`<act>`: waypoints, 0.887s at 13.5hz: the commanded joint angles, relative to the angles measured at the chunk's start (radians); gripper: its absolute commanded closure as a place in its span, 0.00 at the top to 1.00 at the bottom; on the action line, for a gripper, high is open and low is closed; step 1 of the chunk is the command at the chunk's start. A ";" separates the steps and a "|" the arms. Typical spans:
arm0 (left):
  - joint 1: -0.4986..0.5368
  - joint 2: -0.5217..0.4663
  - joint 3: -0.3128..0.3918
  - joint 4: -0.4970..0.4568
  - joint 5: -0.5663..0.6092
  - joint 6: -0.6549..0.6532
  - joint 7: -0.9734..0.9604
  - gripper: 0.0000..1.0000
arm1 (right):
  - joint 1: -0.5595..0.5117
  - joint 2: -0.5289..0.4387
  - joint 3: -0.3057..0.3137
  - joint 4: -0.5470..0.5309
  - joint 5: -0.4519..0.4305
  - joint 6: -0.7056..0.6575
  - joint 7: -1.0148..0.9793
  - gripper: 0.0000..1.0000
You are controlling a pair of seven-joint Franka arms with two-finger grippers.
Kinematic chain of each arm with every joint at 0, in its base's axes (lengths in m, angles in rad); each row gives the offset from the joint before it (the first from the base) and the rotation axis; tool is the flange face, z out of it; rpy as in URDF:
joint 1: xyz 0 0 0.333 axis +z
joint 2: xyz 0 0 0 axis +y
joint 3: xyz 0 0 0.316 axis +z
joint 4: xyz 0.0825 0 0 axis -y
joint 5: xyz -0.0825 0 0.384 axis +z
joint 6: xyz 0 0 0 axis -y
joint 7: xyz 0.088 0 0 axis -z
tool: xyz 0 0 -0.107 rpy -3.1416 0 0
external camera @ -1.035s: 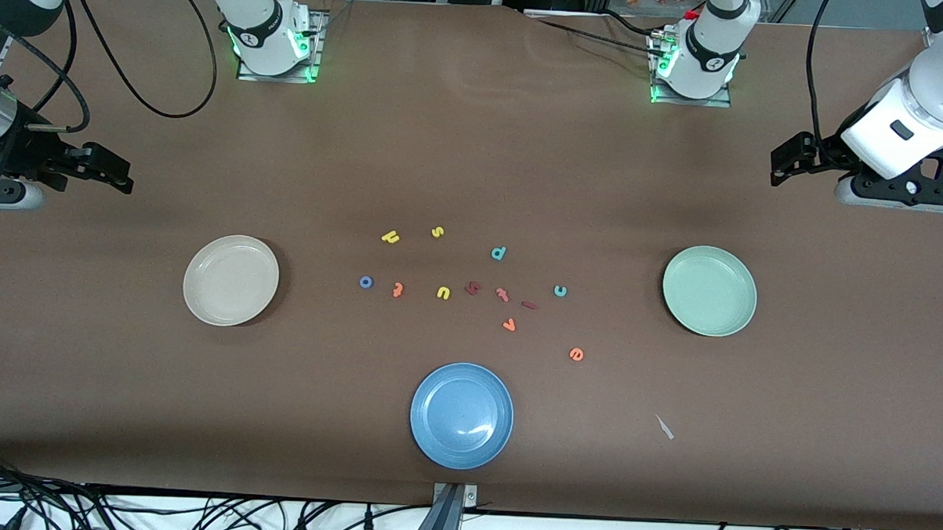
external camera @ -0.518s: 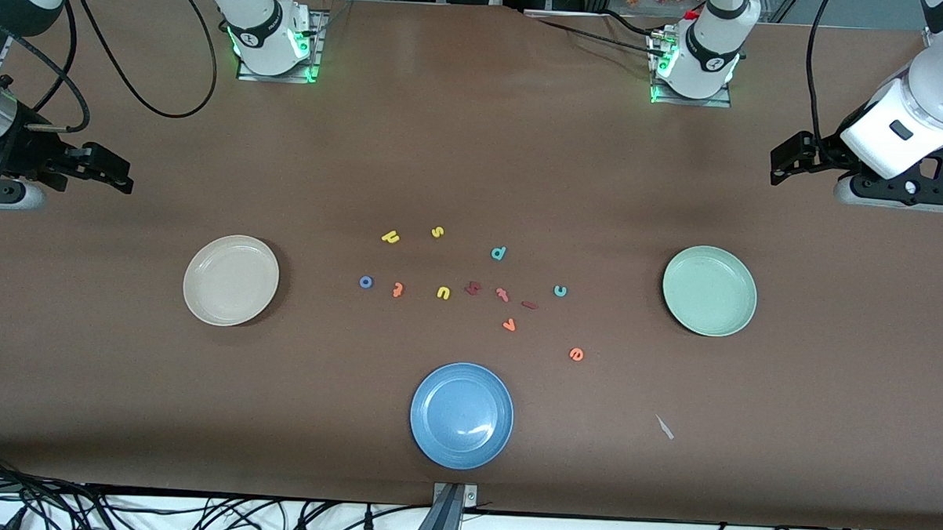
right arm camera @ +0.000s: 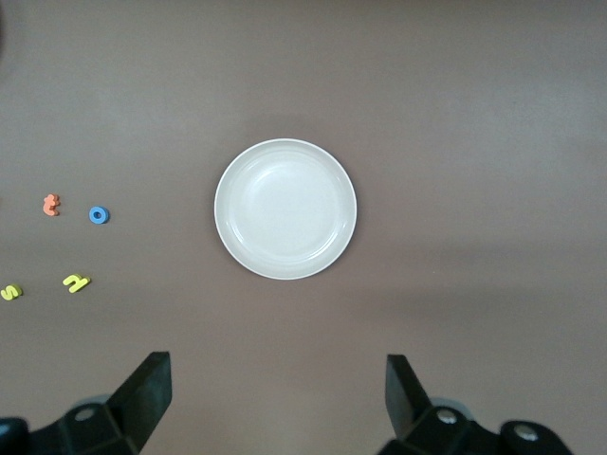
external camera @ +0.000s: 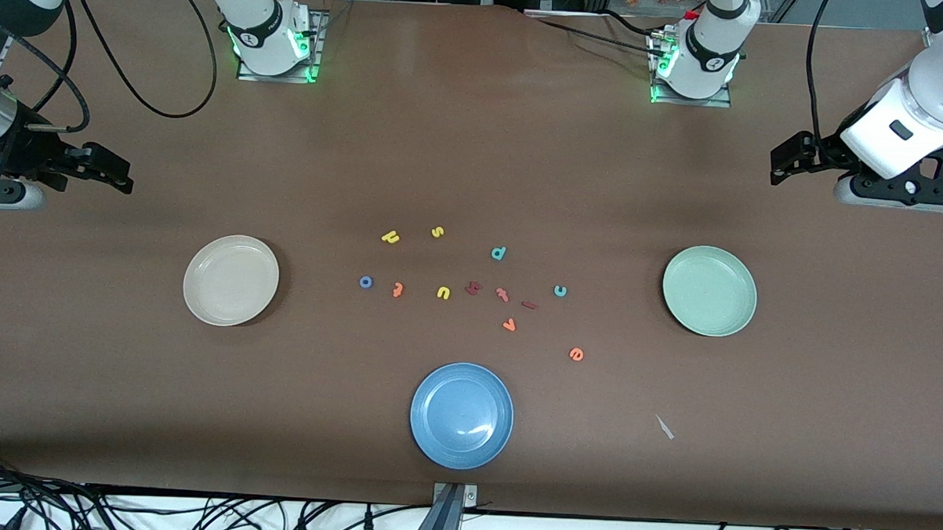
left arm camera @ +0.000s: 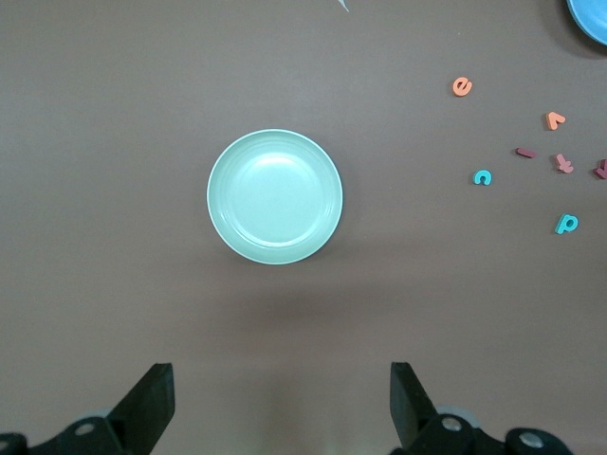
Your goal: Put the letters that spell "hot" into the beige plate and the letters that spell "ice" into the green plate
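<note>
The beige plate lies toward the right arm's end, the green plate toward the left arm's end. Between them lie the yellow "h", blue "o", orange "t", dark red "i", teal "c" and orange "e". My right gripper hangs open and empty over its table end. My left gripper hangs open and empty over its end.
A blue plate sits near the front edge. Other letters lie among the task's: yellow "s", yellow "u", teal "d", pinkish-red "t", orange "v". A pale scrap lies nearer the camera than the green plate.
</note>
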 commanded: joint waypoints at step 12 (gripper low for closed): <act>0.001 -0.008 -0.068 0.010 -0.014 -0.048 -0.002 1.00 | 0.000 0.040 0.006 0.010 0.013 0.003 0.003 1.00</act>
